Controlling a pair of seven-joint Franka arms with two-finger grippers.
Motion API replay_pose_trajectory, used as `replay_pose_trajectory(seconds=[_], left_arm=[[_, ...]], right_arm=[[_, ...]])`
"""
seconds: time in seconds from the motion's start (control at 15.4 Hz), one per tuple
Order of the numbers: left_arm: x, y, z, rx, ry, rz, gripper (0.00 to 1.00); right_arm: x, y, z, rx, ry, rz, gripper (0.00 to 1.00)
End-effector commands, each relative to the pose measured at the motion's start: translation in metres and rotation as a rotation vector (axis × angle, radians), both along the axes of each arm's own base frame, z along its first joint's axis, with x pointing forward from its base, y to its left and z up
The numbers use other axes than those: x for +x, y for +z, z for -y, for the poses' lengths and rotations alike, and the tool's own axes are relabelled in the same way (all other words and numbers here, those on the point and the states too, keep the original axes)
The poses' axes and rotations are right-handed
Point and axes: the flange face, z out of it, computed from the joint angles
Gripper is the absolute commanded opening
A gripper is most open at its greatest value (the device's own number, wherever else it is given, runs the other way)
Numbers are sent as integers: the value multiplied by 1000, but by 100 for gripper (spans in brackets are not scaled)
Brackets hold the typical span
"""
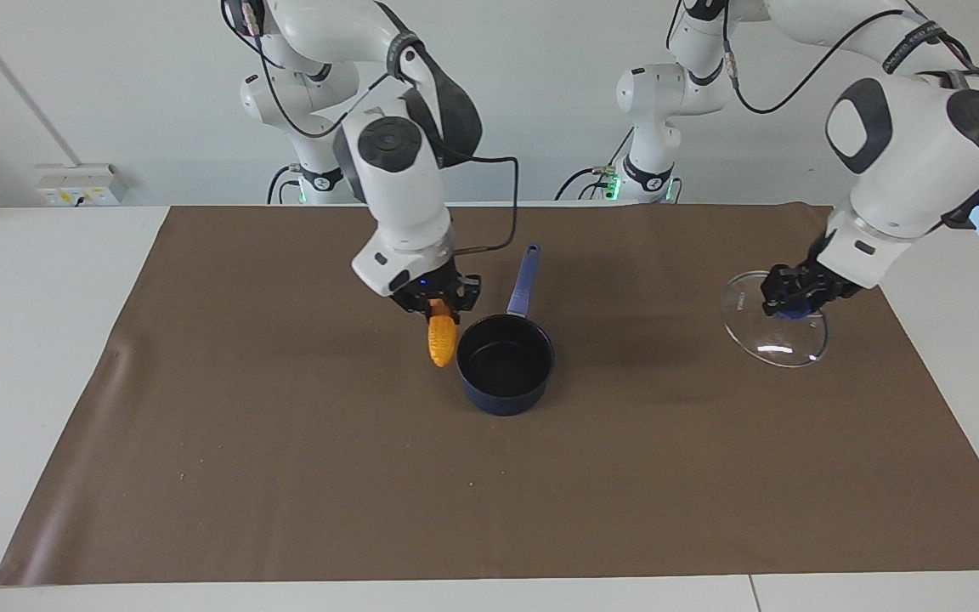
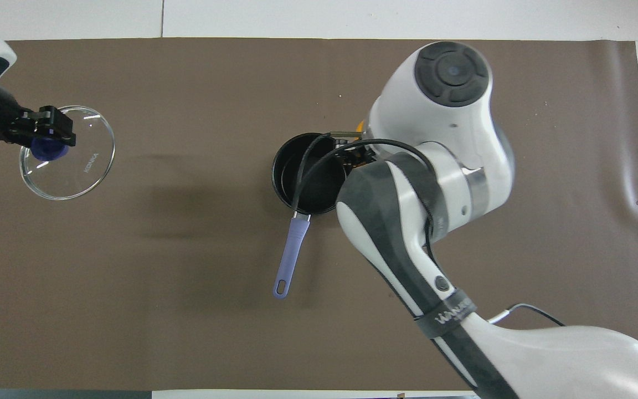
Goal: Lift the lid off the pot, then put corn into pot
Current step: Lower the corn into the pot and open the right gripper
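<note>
Hanging corn [image 1: 441, 339] (long axis near-vertical)

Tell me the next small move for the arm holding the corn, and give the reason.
Probably shift the right gripper sideways until the corn hangs over the pot, then lower it. The corn hangs beside the pot's rim, not over its opening. The pot is open, since the left gripper holds the lid off toward its own end of the table.
</note>
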Motion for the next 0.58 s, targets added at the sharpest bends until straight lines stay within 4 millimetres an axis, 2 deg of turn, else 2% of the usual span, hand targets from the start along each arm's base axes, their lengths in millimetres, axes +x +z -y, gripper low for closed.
replay_pose_trajectory(seconds=[0.0,0.13,0.19,0.52], left_arm=[[-27,-60,-9,-7,-43,24,0],[-34,-97,-13,-4,-37,33,0],[-37,-109,-14,-3,-34,45,0],[-46,-141,-18,1,-23,68,0]], right_arm=[[19,-30,-34,9,-11,25,0],[10,-48,-51,5,-10,22,0],[9,-57,-51,2,-12,20,0],[0,-82,-47,-1,-47,-11,0]])
